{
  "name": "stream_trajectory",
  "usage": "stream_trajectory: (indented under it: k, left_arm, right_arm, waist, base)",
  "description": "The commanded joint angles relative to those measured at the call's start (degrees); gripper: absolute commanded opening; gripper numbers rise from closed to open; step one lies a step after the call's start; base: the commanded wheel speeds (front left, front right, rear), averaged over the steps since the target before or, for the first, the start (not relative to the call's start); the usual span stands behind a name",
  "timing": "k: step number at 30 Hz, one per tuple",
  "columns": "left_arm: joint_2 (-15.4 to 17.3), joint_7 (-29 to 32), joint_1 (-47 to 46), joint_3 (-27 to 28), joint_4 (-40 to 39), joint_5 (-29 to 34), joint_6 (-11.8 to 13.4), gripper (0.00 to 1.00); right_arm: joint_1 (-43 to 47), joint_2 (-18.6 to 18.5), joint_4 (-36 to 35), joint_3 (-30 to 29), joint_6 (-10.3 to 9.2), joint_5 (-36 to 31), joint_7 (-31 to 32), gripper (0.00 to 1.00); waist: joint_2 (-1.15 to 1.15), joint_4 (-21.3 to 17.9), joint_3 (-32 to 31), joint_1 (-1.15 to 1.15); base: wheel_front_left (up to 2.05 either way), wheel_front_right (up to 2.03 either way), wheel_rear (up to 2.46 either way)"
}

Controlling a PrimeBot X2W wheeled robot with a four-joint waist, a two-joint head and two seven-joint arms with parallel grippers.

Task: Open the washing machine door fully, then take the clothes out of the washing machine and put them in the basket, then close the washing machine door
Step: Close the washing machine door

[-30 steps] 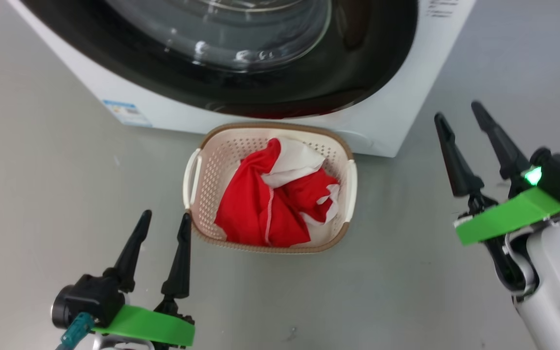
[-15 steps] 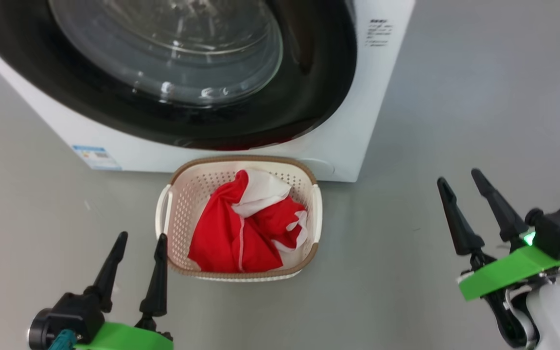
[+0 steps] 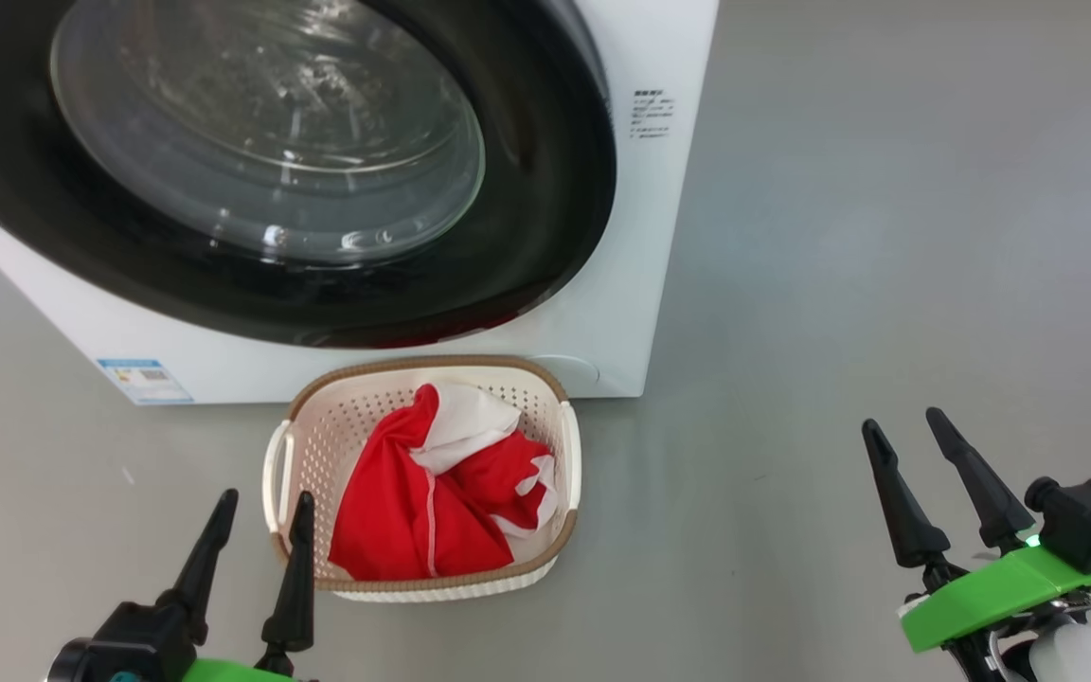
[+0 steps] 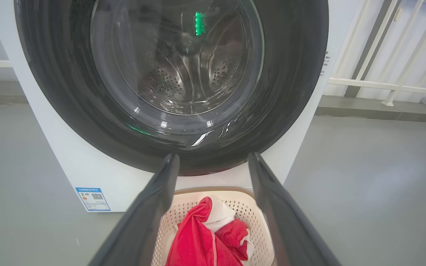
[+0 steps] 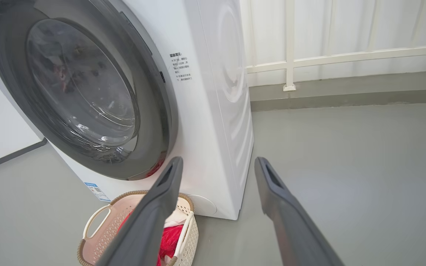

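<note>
Right claw (image 3: pixel 901 421) has retreated; door (image 3: pixel 271 142) closed.

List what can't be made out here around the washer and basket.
- Basket floor, head view: covered by the clothes.
- Blue label on the washing machine, head view: print too small.
- Washing machine door top, head view: cut by the upper edge.
</note>
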Motion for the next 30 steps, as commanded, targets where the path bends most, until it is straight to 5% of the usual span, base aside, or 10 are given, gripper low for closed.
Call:
stream_trajectory:
  k: [1, 30]
  left_arm:
    - [1.18, -0.52, 0.11, 1.93, -1.11, 0.34, -0.37, 1.00]
    - [2.81, -0.52, 5.09, 4.14, -0.80, -0.74, -0.38, 1.00]
  right_arm:
    - [0.88, -0.69, -1.35, 0.25, -0.21, -0.72, -0.32, 1.00]
    - [9.01, -0.50, -2.30, -2.30, -0.21, -1.13, -0.32, 1.00]
  waist:
    - [0.00, -1.07, -1.16, 0.00]
    - [0.00, -5.52, -6.72, 0.00]
  base:
    - [0.00, 0.00, 0.00]
    - [0.00, 0.00, 0.00]
